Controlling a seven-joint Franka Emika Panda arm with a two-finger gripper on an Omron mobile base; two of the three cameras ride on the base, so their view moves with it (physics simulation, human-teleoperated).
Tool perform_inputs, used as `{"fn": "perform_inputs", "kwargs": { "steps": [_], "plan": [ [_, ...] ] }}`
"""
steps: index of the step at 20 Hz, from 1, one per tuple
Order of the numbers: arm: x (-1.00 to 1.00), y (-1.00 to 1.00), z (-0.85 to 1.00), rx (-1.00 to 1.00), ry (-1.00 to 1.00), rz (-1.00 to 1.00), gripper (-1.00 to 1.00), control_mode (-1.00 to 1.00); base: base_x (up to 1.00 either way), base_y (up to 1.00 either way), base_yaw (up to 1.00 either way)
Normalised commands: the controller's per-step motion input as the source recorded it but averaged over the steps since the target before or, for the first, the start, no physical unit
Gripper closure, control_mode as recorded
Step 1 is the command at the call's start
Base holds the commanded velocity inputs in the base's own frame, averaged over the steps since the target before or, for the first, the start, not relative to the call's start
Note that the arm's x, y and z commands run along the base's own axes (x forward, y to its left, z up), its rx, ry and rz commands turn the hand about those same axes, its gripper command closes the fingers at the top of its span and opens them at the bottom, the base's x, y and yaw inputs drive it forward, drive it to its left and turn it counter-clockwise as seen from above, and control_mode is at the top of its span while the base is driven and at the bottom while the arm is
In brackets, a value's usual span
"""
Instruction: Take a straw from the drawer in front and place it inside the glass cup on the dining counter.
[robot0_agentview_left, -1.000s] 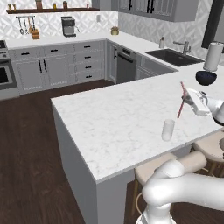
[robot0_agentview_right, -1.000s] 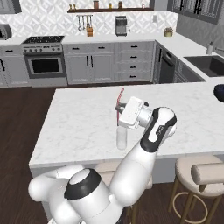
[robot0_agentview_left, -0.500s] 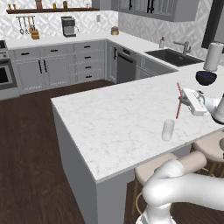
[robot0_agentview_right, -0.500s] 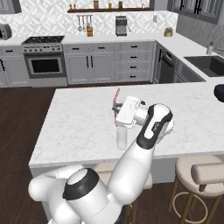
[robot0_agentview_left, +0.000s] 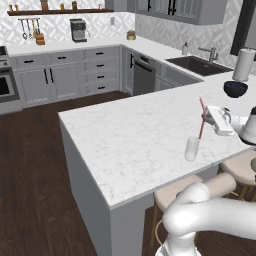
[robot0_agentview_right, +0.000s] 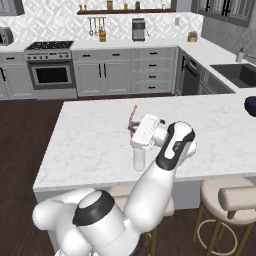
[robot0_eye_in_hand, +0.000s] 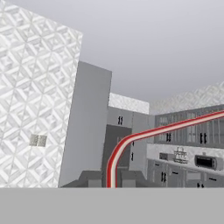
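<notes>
Pincer (robot0_agentview_left: 204, 118) clenched on red straw (robot0_agentview_left: 201, 131) — straw has drifted nearer cup (robot0_agentview_left: 191, 149) on counter (robot0_agentview_left: 120, 137), still outside; lining up over rim probably comes next.

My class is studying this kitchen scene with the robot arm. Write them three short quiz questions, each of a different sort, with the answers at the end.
1. True or false: the straw runs between the tips of the gripper.

2. Which of these stands upright on the marble counter?
a) a toaster
b) the glass cup
c) a kettle

3. Fill in the gap: the paper-towel roll stands behind the dark blue ____ in the left base view.

Key: 1. true; 2. b; 3. bowl
</notes>
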Motion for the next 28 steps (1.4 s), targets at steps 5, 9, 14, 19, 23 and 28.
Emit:
{"fn": "perform_inputs", "kwargs": {
  "steps": [5,9,14,19,23,28],
  "plan": [
    [0.36,0.00,-0.05,0.00,0.00,0.00,1.00,-1.00,0.00,0.00,0.00],
    [0.11,-0.12,-0.12,0.00,0.01,0.00,1.00,-1.00,0.00,0.00,0.00],
    [0.02,-0.15,-0.25,0.00,0.00,0.00,1.00,-1.00,0.00,0.00,0.00],
    [0.15,-0.02,-0.09,0.00,0.00,0.00,1.00,-1.00,0.00,0.00,0.00],
    [0.21,0.00,0.00,0.00,0.00,0.00,1.00,-1.00,0.00,0.00,0.00],
    [0.07,0.00,-0.13,0.00,0.00,0.00,1.00,-1.00,0.00,0.00,0.00]
  ]
}}
